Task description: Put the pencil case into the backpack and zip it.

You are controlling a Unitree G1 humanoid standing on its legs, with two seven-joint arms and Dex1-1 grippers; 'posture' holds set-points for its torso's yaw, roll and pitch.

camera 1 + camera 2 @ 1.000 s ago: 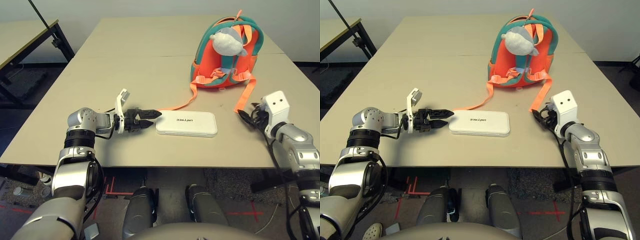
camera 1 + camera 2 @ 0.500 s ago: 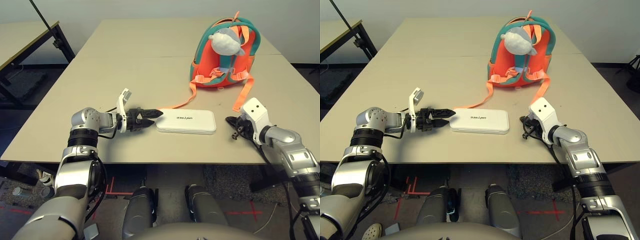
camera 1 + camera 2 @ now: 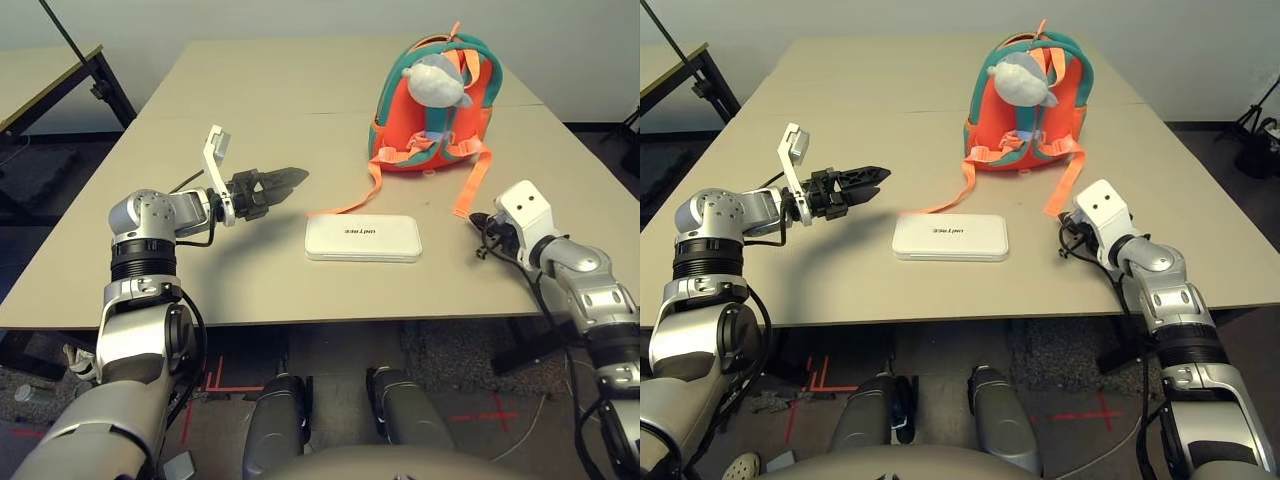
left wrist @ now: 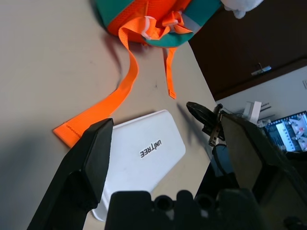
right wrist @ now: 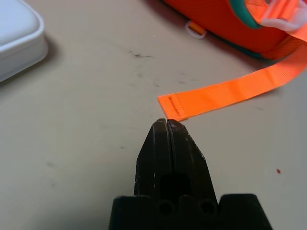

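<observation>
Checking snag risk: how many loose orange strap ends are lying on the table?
2. One strap end runs from the backpack to the pencil case's far edge; the other ends just ahead of the shut right gripper. More may hide behind the backpack.

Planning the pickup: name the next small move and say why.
Probably bring the open left gripper back down to the near-left end of the pencil case. The case lies flat and untouched on the table, apart from the backpack, while the right gripper is shut and empty beside a strap end.
</observation>
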